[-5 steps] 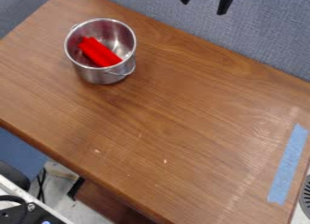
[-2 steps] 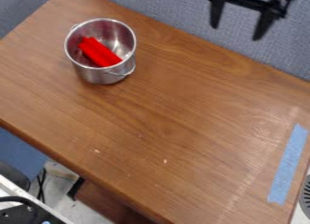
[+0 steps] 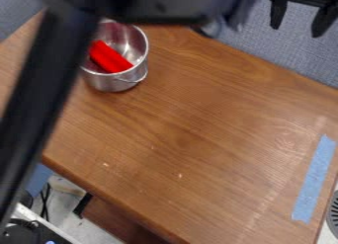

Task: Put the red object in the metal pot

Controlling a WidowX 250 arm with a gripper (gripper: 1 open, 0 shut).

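Red object (image 3: 107, 58) lying inside the metal pot (image 3: 126, 70), tilted against the inner wall, one end lower than the other. Pot standing upright near the far left corner of the wooden table (image 3: 199, 139), small handle facing the near side. Pot partly hidden on its left by a dark, blurred arm (image 3: 53, 120) sweeping from the top middle of the view down past the table's left edge.

Gripper (image 3: 299, 15) up at the top right, above the table's far edge, pointing down. Two dark fingers (image 3: 321, 18) spread wide apart, nothing between them, touching nothing. Well apart from the pot and the red object, which sit across the table toward the left, with bare wood between.

Strip of blue tape (image 3: 313, 179) stuck flat along the table's right edge, running toward the near right corner. Small pale specks scattered over the middle and near part of the wood. Grey-blue wall behind the far edge. Below the near left edge, dark clutter and cables, too blurred to name.
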